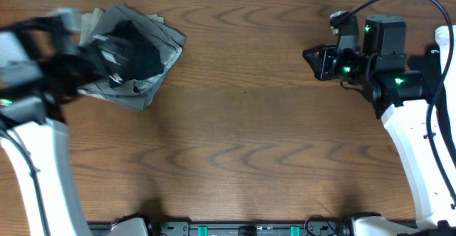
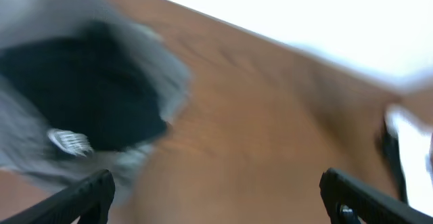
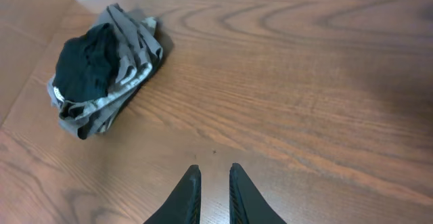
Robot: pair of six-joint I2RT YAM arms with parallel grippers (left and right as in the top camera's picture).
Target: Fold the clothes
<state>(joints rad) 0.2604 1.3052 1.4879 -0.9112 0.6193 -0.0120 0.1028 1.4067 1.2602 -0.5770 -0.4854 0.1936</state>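
The table's (image 1: 249,143) middle and near side lie open; the black T-shirt (image 1: 135,47), bundled with a grey garment (image 1: 153,86), blocks far left, the right arm (image 1: 399,115) far right.

Fig.: grey garment (image 1: 166,52), crumpled, at far-left rear of wood-grain table (image 1: 249,143) under me, nr back edge.

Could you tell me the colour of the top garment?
Black; the T-shirt shows best in right wrist view.
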